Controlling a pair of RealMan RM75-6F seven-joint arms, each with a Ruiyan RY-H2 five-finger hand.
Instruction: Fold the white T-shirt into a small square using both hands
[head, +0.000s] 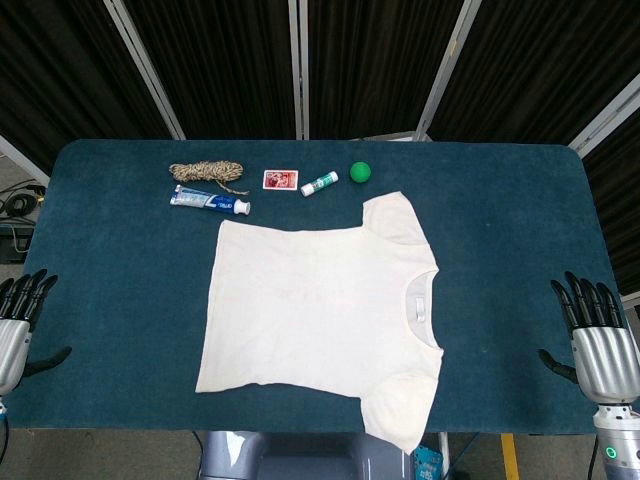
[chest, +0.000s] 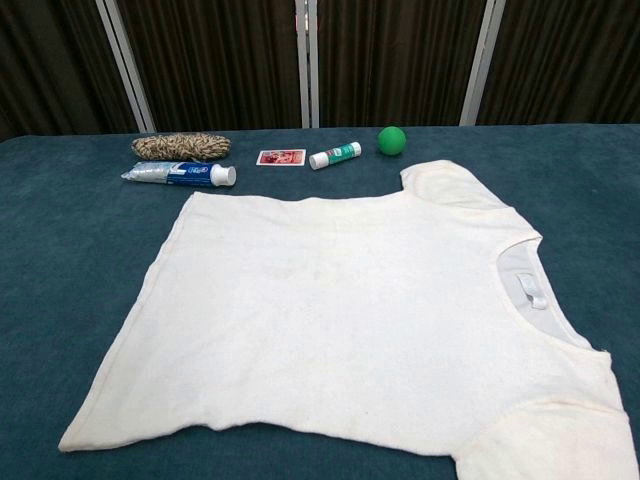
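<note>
A white T-shirt (head: 320, 310) lies flat and unfolded on the dark blue table (head: 500, 220), collar toward the right and hem toward the left. In the chest view the T-shirt (chest: 350, 320) fills most of the frame, its near sleeve cut off at the bottom right. My left hand (head: 20, 315) hovers at the table's left edge, fingers apart, holding nothing. My right hand (head: 595, 335) is at the right edge, fingers spread and empty. Both hands are well apart from the shirt. Neither hand shows in the chest view.
Along the far side sit a coil of rope (head: 207, 173), a toothpaste tube (head: 210, 202), a small red card pack (head: 280, 180), a glue stick (head: 320, 183) and a green ball (head: 361, 172). The toothpaste tube lies just beyond the shirt's far hem corner.
</note>
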